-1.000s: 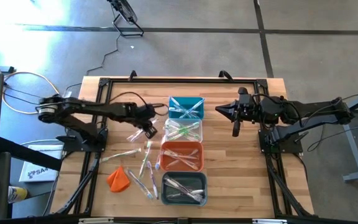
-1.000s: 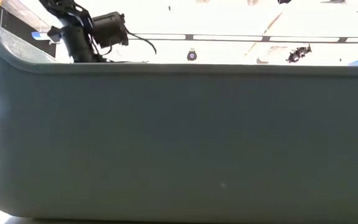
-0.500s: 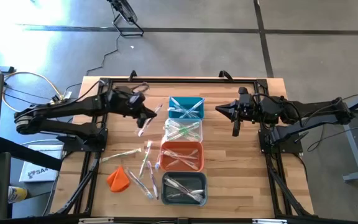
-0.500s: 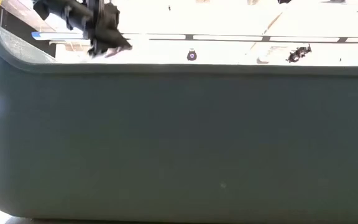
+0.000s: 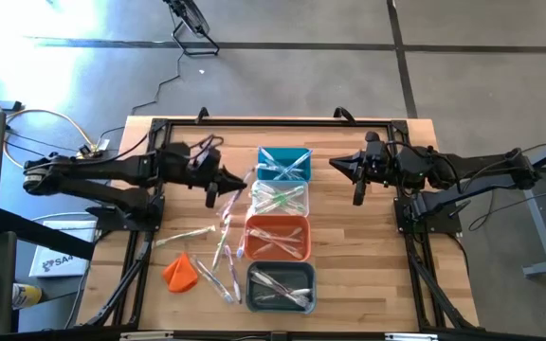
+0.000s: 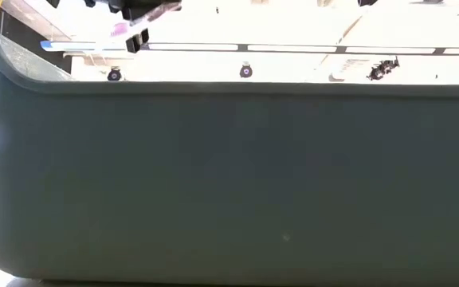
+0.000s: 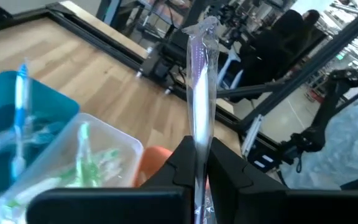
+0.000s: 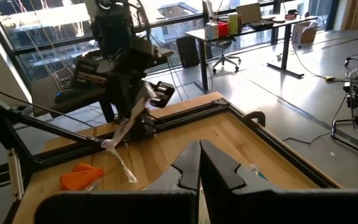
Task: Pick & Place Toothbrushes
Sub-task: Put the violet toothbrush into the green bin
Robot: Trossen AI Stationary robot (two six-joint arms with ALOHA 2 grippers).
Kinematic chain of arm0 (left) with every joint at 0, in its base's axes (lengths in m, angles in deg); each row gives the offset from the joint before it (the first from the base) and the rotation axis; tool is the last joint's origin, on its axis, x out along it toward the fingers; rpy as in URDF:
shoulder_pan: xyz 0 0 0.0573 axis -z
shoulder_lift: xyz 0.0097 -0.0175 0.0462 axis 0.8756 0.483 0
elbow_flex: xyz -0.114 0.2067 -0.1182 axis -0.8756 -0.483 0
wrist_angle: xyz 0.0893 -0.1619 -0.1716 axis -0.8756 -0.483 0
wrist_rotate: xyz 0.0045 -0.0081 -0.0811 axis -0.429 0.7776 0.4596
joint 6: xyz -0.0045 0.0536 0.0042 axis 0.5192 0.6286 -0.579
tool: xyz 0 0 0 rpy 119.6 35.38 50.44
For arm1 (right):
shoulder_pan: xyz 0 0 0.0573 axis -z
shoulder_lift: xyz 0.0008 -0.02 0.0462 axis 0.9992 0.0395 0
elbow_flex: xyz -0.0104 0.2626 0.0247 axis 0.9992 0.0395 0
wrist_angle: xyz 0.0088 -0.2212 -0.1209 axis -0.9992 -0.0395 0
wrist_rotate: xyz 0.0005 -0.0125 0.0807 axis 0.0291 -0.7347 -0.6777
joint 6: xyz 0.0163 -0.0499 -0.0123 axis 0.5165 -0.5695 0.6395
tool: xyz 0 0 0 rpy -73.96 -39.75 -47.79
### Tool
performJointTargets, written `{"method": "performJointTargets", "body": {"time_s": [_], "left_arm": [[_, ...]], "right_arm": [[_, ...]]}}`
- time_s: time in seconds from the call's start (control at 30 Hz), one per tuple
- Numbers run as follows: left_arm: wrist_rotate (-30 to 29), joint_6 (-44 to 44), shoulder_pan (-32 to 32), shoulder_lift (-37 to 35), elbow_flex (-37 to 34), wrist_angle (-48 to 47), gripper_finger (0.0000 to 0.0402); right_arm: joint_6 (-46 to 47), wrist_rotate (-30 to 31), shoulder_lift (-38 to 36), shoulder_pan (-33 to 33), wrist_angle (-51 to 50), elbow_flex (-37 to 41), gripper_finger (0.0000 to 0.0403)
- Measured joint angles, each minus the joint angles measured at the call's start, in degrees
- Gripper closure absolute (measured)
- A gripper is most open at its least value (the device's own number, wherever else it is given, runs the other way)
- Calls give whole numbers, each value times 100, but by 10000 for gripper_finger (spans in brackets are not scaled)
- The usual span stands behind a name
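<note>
Moved toward the clear bin (image 5: 280, 198), left gripper (image 5: 218, 187) pinching a wrapped toothbrush (image 7: 199, 81); right gripper (image 5: 356, 180) closed, empty.

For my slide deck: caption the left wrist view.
Left gripper shut on a clear wrapped toothbrush, above the table beside the teal bin and clear bin.

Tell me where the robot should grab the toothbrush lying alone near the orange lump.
Mid-handle, from straight above, jaws closing across it. The lone toothbrush lies flat on the table, apart from the rest, so its middle is free. The left gripper, over the table, holds another toothbrush.
</note>
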Motion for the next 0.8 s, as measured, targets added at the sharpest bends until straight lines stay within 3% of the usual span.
{"method": "performJointTargets", "body": {"time_s": [0.27,0.57,0.8], "left_arm": [[-766,-258,914,37,0,57,387],[-857,-273,1402,134,-7,449,387],[-969,-351,1753,493,-2,909,387]], "right_arm": [[142,-7,0,0,0,0,401],[919,34,0,-238,7,0,401],[1141,695,0,-894,6,0,401]]}}
